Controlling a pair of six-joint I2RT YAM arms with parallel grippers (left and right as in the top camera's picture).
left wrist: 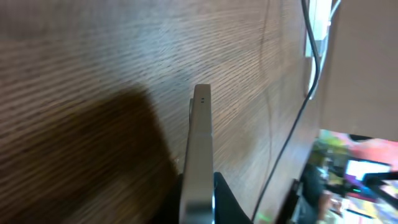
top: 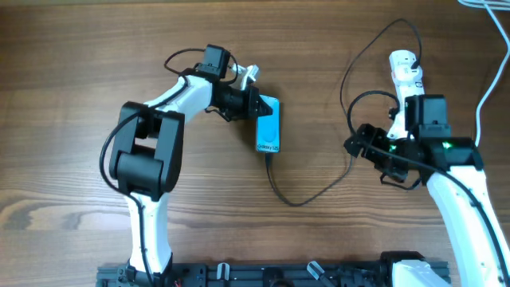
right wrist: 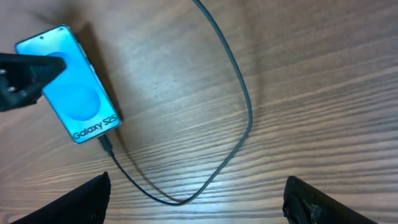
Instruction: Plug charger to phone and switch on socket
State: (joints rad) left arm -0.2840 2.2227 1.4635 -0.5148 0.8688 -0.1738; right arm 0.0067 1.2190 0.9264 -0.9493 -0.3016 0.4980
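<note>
- My left claw (top: 255,104) was closed on the far end of the phone (top: 269,127). In my left wrist view the phone showed edge-on, with a dark finger (left wrist: 227,200) against its side.
- The phone sat a little left of the middle of the table (top: 72,48), bright teal screen facing up, its long side running far to near.
- The charger cable (top: 299,202) had its small black tip touching the near end of the phone. From there it looped nearer and to the right, then ran far toward the power strip (top: 404,68).
- The power strip lay at the far right, just beyond my right arm. I could not tell how its switches stood.
- My right claw (right wrist: 198,183) was wide open and held nothing. It hung over the loop of the cable, right of the phone and well apart from it.
- A white cord (top: 482,92) ran down the far right edge of the table.
</note>
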